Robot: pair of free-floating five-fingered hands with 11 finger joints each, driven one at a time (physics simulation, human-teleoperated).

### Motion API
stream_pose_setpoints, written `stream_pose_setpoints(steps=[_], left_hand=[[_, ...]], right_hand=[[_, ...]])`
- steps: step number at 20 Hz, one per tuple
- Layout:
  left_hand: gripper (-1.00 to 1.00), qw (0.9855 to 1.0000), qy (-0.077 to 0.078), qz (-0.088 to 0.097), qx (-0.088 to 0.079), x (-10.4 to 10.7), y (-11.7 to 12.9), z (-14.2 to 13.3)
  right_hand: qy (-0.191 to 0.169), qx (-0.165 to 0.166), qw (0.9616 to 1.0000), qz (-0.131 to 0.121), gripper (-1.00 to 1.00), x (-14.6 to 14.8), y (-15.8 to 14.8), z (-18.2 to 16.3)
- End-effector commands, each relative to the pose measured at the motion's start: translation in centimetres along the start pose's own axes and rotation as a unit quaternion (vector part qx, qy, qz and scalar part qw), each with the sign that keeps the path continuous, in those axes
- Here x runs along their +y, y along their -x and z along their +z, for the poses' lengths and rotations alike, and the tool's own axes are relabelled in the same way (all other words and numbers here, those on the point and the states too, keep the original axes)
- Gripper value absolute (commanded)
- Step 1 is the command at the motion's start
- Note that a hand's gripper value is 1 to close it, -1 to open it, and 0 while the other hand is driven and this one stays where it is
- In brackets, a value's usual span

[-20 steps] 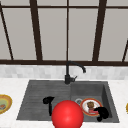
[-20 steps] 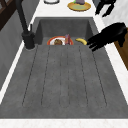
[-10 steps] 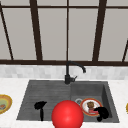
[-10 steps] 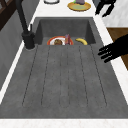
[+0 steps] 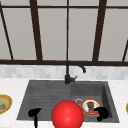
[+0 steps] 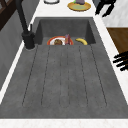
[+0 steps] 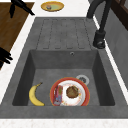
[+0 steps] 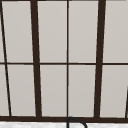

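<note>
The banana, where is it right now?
The banana lies on the floor of the sink basin, just left of the red-rimmed plate in the right side view, near the front wall.

Front faces the sink (image 5: 110, 87); side views look along it; upper faces the window (image 8: 67, 60).

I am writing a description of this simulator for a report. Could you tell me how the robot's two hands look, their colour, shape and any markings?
Both the left hand and the right hand are plain black and human-like in shape, with slim separate fingers. They float free: no arm, wrist sleeve or cable joins them to anything. Their surface is uniformly dark, and no markings, logos or seams can be made out.
</note>
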Motion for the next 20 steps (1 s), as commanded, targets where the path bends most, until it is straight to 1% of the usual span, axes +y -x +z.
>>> stream_pose_setpoints(steps=[1,2,3,5,8,9,10,11,15,16,17,20], left_hand=[[-1.00,1.0000,0.000,-0.006,-0.001,-0.4,-0.6,0.1],[-1.00,1.0000,-0.002,0.000,-0.001,0.0,-0.1,0.1],[-1.00,1.0000,0.000,0.000,0.000,-0.2,-0.2,0.1],[-1.00,1.0000,0.000,0.000,0.001,-0.2,-0.2,0.2],[-1.00,1.0000,-0.001,0.005,0.001,-0.7,-0.1,0.3],[-1.00,1.0000,-0.003,0.006,0.003,-1.2,-0.5,0.4],[-1.00,0.9999,-0.003,0.011,0.004,-1.2,-0.5,0.4],[-1.00,1.0000,0.000,0.002,0.001,-0.6,-0.3,0.3],[-1.00,1.0000,0.000,0.001,0.001,-0.8,-0.3,0.3],[0.00,1.0000,0.000,0.001,0.001,-0.8,-0.3,0.3],[0.00,1.0000,0.006,-0.002,-0.002,-0.8,-0.4,0.3],[0.00,1.0000,0.004,-0.008,-0.001,-0.8,-0.3,0.3]], right_hand=[[0.000,0.000,1.0000,0.000,0.00,0.0,0.0,0.0],[0.000,0.000,1.0000,0.000,0.00,0.0,0.0,0.0],[0.000,0.000,1.0000,0.000,0.00,0.0,0.0,0.0],[0.000,0.000,1.0000,0.000,0.00,0.0,0.0,0.0],[0.000,0.000,1.0000,0.000,0.00,0.0,0.0,0.0],[0.000,0.000,1.0000,0.000,0.00,0.0,0.0,0.0],[0.000,0.000,1.0000,0.000,0.00,0.0,0.0,0.0],[0.000,0.000,1.0000,0.000,0.00,0.0,0.0,0.0],[0.000,0.000,1.0000,0.000,0.00,0.0,0.0,0.0],[0.005,-0.009,0.9999,0.002,-1.00,-0.1,0.0,0.0],[0.004,-0.014,0.9999,0.000,-1.00,-0.4,-0.1,-0.1],[-0.014,-0.024,0.9996,0.002,-1.00,-0.8,-0.4,-1.8]])
